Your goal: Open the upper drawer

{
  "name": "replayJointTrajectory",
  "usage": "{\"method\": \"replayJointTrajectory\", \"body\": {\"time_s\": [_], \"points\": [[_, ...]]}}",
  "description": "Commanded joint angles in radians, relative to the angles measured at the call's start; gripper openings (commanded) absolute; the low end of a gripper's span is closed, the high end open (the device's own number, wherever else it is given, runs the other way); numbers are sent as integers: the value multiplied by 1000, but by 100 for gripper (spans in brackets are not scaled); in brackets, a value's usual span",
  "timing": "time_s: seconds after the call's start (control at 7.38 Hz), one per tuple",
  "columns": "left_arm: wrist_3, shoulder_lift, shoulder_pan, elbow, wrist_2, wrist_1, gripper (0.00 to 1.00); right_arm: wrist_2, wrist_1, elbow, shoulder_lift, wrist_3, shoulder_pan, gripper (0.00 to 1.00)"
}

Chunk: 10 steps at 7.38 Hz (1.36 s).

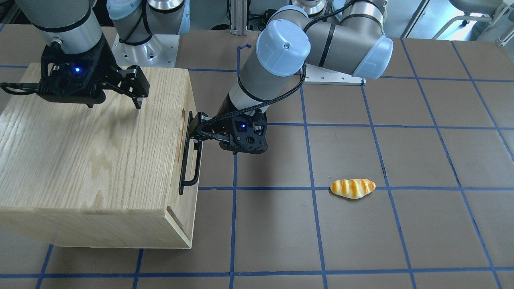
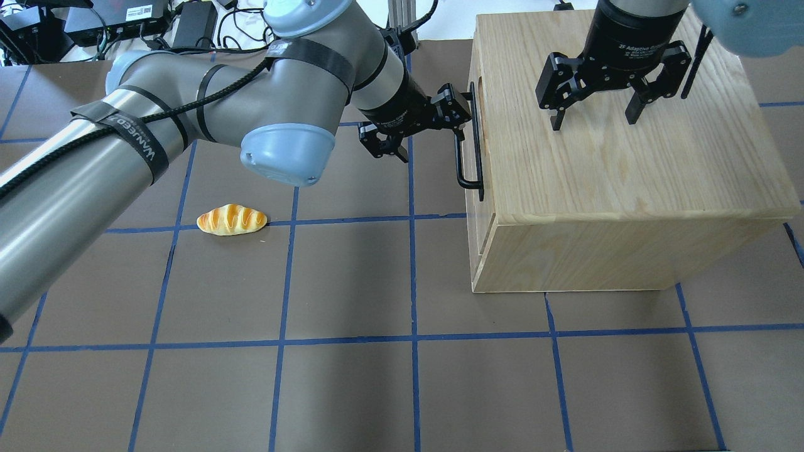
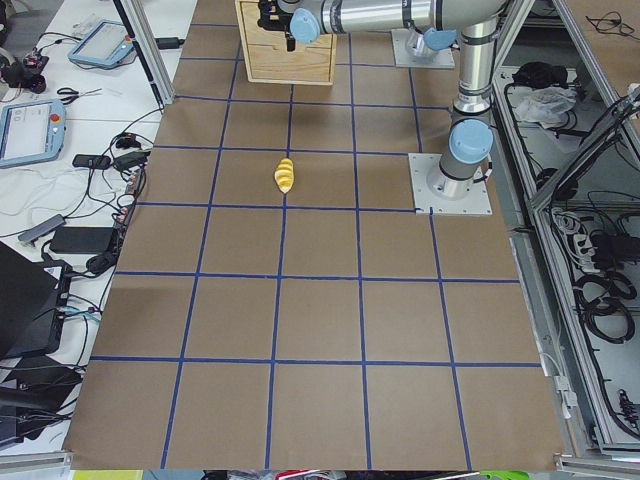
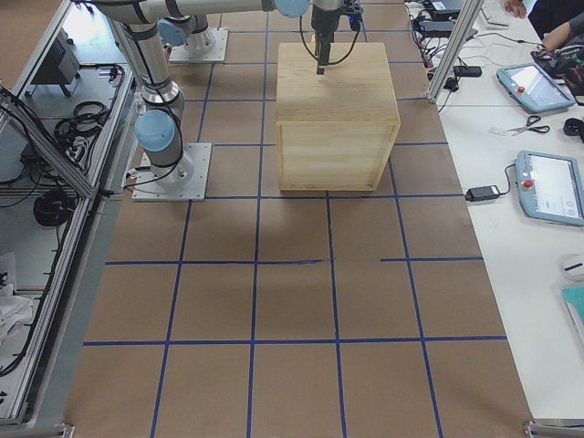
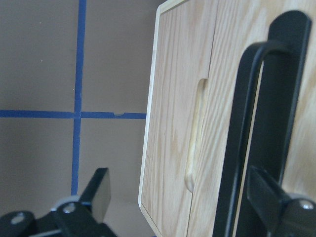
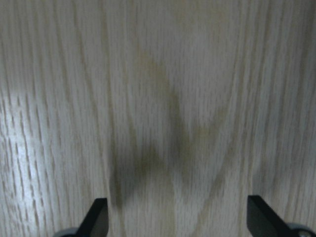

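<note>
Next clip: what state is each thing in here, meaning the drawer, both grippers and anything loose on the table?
upper drawer: shut, front flush with the cabinet.
left gripper: open, handle between its jaws, not clamped.
right gripper: open, empty, over the cabinet top.
bread roll: lying loose on the table, untouched.

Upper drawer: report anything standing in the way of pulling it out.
Nothing visible blocks the upper drawer. The left hand is at its handle, and the bread roll lies on the table, well clear of the cabinet front.
</note>
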Motion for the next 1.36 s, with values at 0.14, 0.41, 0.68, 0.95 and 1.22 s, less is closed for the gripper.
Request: {"method": "replayJointTrajectory", "body": {"time_s": [0.14,0.41,0.68,0.95,1.22], "points": [[-1,-21,-15,3,-1,12,100,0,0,0,0,0,1,100],[2,-30,-15,7,0,12,100,0,0,2,0,-2,1,100],[67,-27,-15,4,58,9,100,0,0,0,0,0,-1,100],[77,-23,-15,-5,74,9,100,0,0,0,0,-2,-1,100],[129,3,-6,-5,77,-7,100,0,0,0,0,0,1,100]]}}
